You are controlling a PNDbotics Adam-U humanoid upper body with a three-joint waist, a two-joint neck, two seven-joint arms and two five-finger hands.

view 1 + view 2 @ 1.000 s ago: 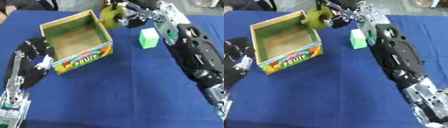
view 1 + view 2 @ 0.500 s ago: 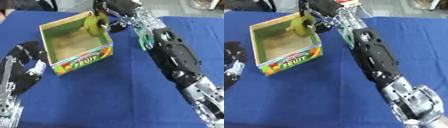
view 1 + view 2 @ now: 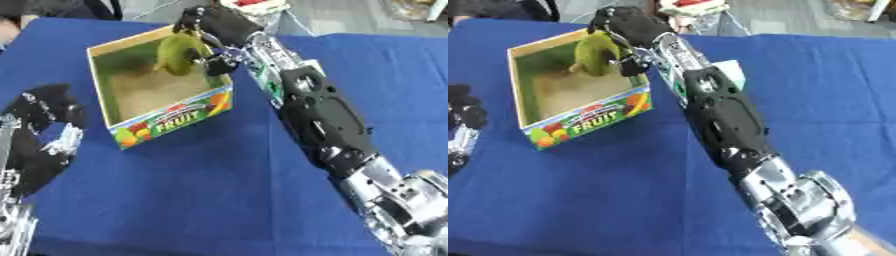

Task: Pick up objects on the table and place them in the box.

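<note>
Blue cloth covers the table (image 3: 201, 200) from edge to edge. At its left edge the left robot hand (image 3: 48, 127) rests idle, fingers relaxed and holding nothing. Toward the far left corner stands the box (image 3: 166, 120), open-topped, marked FRUIT. Over its far right corner the right robot hand (image 3: 210, 27) is opening around a green fruit (image 3: 179, 52), which is not yet released. It looks light, rounded and likely rough-skinned, so a wrap around its middle suits it best. A pale green block (image 3: 730, 70) peeks from behind the arm.
</note>
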